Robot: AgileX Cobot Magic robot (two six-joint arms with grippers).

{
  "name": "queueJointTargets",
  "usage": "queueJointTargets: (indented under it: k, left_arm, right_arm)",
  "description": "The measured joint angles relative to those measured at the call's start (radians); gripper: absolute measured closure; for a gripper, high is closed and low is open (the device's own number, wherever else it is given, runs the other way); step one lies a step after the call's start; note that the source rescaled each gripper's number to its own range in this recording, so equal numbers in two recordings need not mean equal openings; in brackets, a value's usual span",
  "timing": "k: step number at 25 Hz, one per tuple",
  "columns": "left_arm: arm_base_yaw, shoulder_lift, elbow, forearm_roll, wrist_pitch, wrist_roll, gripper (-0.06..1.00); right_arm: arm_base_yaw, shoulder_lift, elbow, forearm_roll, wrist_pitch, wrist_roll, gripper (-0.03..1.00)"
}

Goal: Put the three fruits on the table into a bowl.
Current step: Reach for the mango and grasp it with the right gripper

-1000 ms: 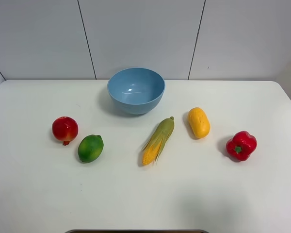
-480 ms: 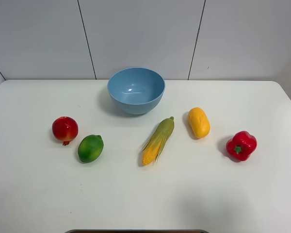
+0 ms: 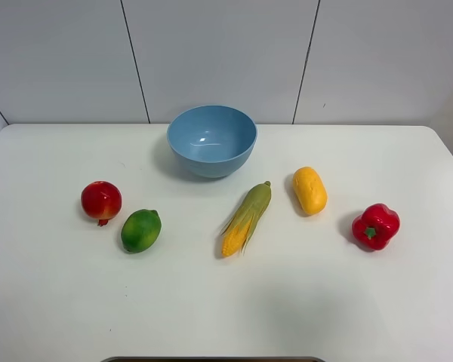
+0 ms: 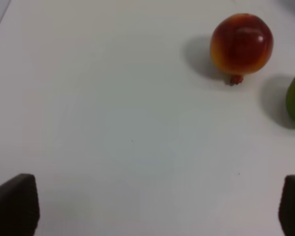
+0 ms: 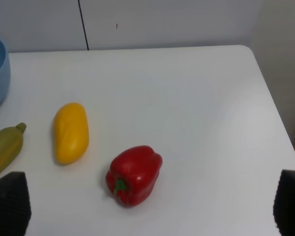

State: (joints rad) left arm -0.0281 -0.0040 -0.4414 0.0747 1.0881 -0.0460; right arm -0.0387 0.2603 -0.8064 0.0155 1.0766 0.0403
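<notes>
three fruits lie apart on the large plain white table [image 3: 226, 309], none of them in the bowl. round red pomegranate with a small crown [image 3: 101, 201] sits on the left side of the exterior view. glossy green lime-like fruit [image 3: 140, 230] is just beside it, nearer the front edge, not touching. yellow-orange oval mango [image 3: 309, 190] lies right of centre. round deep light-blue glossy bowl [image 3: 210, 160] stands upright near the back edge, at the middle. husked yellow corn cob [image 3: 246, 219] lies diagonally in front of the bowl, between lime and mango, near the mango but apart. lobed red bell pepper with a green stem [image 3: 376, 225] lies further right than the mango, apart from it. left gripper [image 4: 152, 206] shows only in its wrist view: dark fingertips spread wide, bare table between them, holding nothing, pomegranate ahead and lime at the frame edge. right gripper [image 5: 149, 201] has jaws spread wide too, gripping nothing, pepper and mango ahead of it, clear of the fingertips
</notes>
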Motion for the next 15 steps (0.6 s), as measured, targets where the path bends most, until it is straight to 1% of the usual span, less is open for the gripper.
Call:
queueJointTargets:
  k: [8,15]
  left_arm:
    - [0.000,0.000,0.000,0.000,0.000,0.000,-0.06]
    - [0.000,0.000,0.000,0.000,0.000,0.001,-0.06]
  right_arm:
    - [0.000,0.362,-0.258,0.017,-0.011,0.008,-0.03]
    - [0.000,0.671,-0.426,0.017,-0.018,0.023,-0.03]
